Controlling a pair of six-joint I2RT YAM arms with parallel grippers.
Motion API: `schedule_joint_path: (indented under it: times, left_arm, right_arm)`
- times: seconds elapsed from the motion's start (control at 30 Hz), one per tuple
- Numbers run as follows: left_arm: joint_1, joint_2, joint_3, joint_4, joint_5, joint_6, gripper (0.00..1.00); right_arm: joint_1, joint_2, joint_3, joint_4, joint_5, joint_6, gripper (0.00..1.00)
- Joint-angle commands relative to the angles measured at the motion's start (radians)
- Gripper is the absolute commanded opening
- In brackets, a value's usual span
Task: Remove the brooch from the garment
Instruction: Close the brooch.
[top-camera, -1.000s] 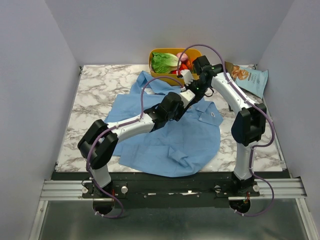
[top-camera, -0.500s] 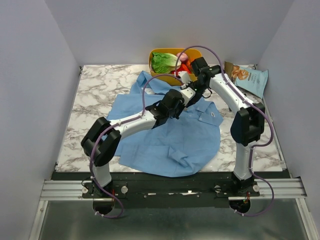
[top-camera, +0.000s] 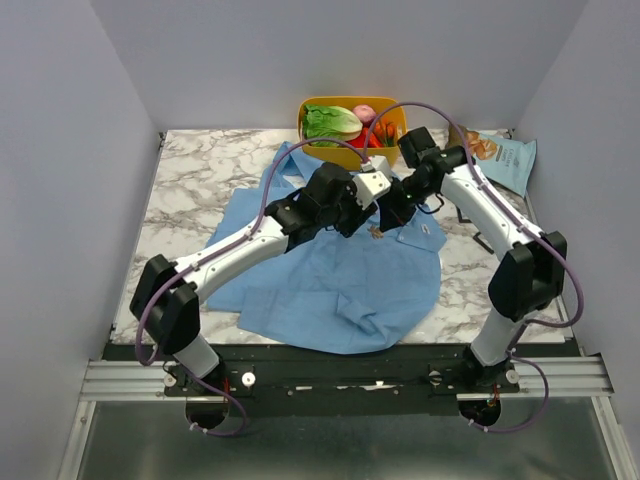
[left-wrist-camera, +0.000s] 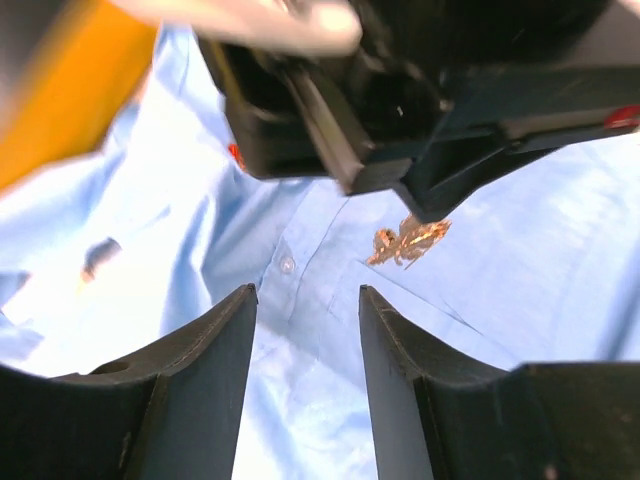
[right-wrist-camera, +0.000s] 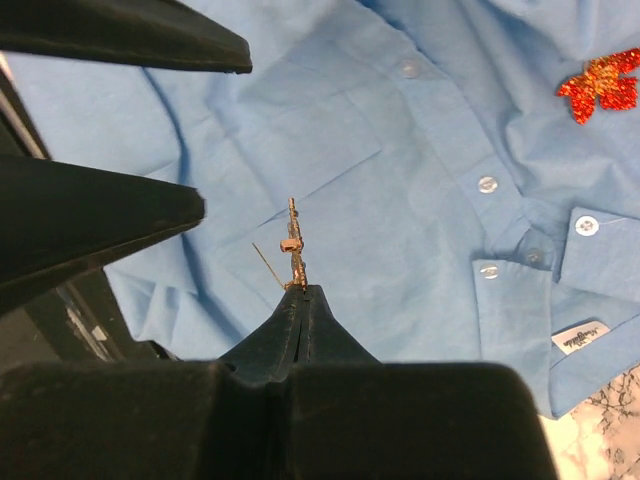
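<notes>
Both arms have shifted in the past second. The left has risen over the large light-blue button-up shirt (top-camera: 340, 280), and the right has drawn back over the chest. We see the right gripper (right-wrist-camera: 303, 292) clamped tight on the tiny orange-tan brooch (right-wrist-camera: 294, 243), pinching its near end just over the chest pocket (right-wrist-camera: 290, 170). The left gripper (left-wrist-camera: 305, 295) faces it close by, fingers parted and holding nothing.

From the right wrist the brooch stands edge-on. Its long axis runs straight out from the fingertips, and a thin pin splays off to one side. From the left wrist it shows broadside, slightly tilted. It is held clear of the cloth.

The shirt covers the middle of the white marble tabletop (top-camera: 190, 180), with bare stone to the left and along the right edge. A yellow plastic tub (top-camera: 308, 112) sits at the far edge just beyond the shirt, and a pale-blue snack bag (top-camera: 505, 155) lies in the far right corner. A brighter red-orange flower ornament (right-wrist-camera: 602, 84) remains pinned near the collar, well apart from the brooch.
</notes>
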Motion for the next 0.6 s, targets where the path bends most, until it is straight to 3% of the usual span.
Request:
schedule_joint_path:
  times: [0.0,0.17,0.4,0.57]
  left_arm:
    - [0.023,-0.066,0.046,-0.162,0.167,0.106,0.56]
    - [0.080,-0.080,0.039,-0.230,0.397,0.131,0.56]
    - [0.152,-0.030,0.094,-0.331,0.595,0.184,0.56]
    - [0.213,-0.036,0.106,-0.296,0.698,0.155,0.56]
  right_arm:
    - [0.004,-0.065,-0.045,0.007,-0.097,-0.050,0.01]
    - [0.004,-0.114,-0.047,-0.020,-0.206,-0.096,0.01]
    - [0.004,-0.160,-0.045,-0.026,-0.302,-0.170,0.01]
    - [0.004,-0.176,-0.053,-0.002,-0.327,-0.192,0.01]
